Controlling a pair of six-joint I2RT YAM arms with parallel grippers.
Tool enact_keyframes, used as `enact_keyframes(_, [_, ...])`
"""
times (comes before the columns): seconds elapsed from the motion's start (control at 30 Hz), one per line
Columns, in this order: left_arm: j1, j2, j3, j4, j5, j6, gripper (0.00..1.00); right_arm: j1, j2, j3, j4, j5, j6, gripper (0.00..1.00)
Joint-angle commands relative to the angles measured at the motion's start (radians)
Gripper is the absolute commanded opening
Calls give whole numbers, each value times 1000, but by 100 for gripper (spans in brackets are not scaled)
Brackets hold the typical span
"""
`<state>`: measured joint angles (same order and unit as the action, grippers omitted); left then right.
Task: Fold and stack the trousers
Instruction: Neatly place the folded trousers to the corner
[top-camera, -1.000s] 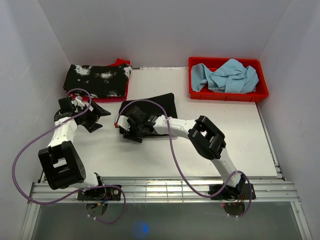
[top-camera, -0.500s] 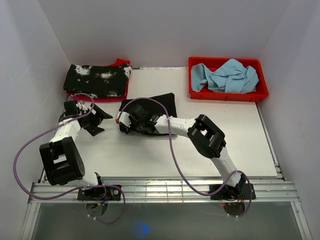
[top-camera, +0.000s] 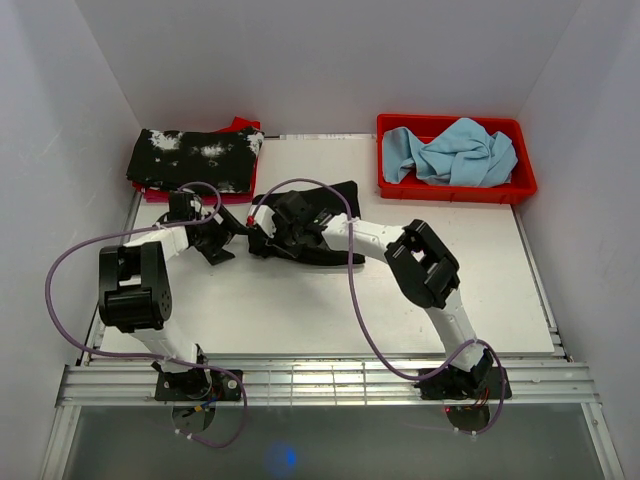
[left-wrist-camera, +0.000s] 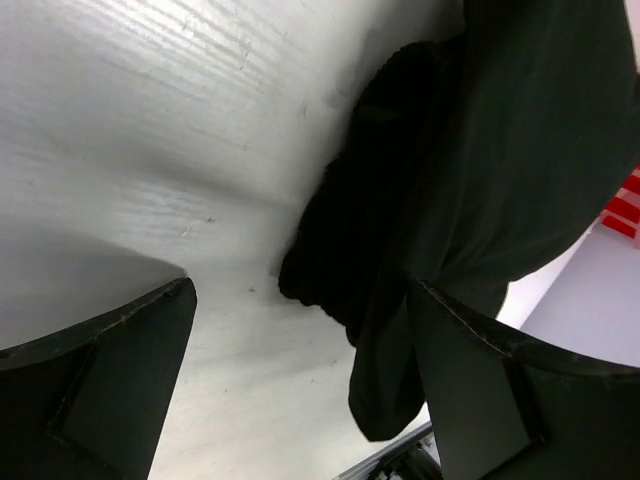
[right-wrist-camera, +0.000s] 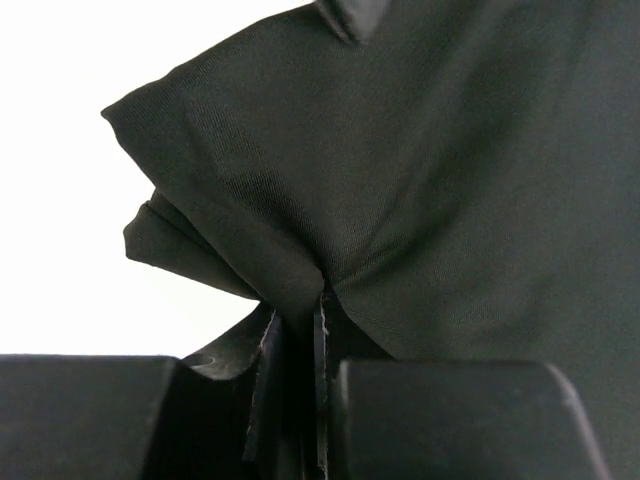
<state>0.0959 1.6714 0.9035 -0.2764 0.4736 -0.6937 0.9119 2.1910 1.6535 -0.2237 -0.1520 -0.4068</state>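
The trousers (top-camera: 338, 193) lie as a folded black bundle on the white counter (top-camera: 300, 310), a little left of its middle and closer to the far edge than the near one. One corner points toward the far right, and a flat flap runs along the bundle's near side.

The right hand (top-camera: 268, 232) sits on top of the bundle's left part. Its wrist view shows the jaws pressed nearly together on a pinched ridge of the cloth, with creases fanning out from the grip.

The left hand (top-camera: 227, 236) is just beside the bundle's left edge. It is spread wide, and its fingers (left-wrist-camera: 110, 370) stand on either side of a thick rolled edge of the trousers. Whether they touch the cloth cannot be told.

At the far left corner a black garment with white splotches (top-camera: 195, 160) rests on something red (top-camera: 240, 125). At the far right corner a red bin (top-camera: 455, 192) holds a crumpled light-blue cloth (top-camera: 455, 150). The red thing under the splotched garment is close to the trousers. Purple cables (top-camera: 70, 270) loop along both arms.
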Motion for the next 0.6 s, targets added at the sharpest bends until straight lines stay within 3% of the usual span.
enact_keyframes(0.0, [-21,17,44,68,-6,-32,98,-5,-62,60,-26,-63,23,8])
enact_keyframes(0.5, [-79,56,-29,100,71,-116,98,-33,-34,176,-48,-80,91,8])
enact_keyframes(0.57, [-79,51,-32,108,80,-138,94,-36,-30,183,-46,-84,95,8])
